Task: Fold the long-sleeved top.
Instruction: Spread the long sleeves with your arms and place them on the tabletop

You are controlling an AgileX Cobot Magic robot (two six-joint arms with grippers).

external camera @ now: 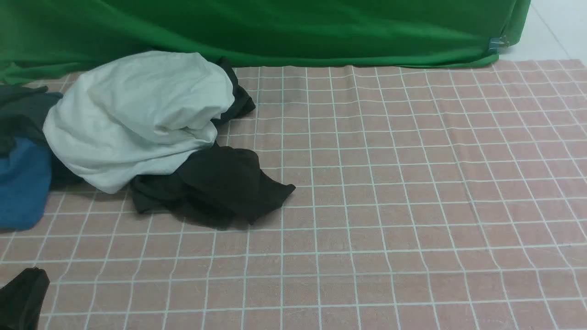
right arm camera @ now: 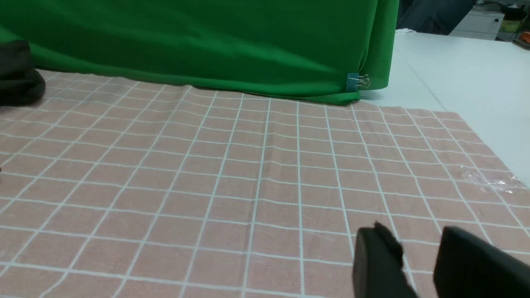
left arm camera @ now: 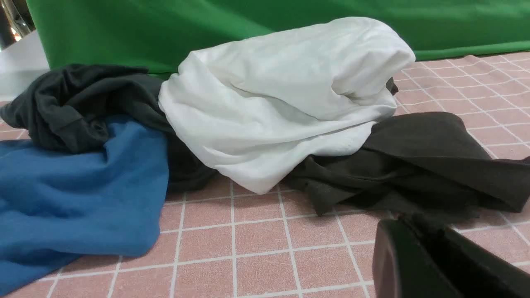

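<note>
You have nothing folded yet: long-sleeved top bunched under white garment at tablecloth's far-left corner, left gripper fingers together, right gripper fingers apart, empty.

Desk covered by pink cloth with white grid lines. Upper left of frame: crumpled heap on it. White thin garment on top; black soft-knit long-sleeved top spreads from beneath it; blue soft cloth at left edge.
</note>
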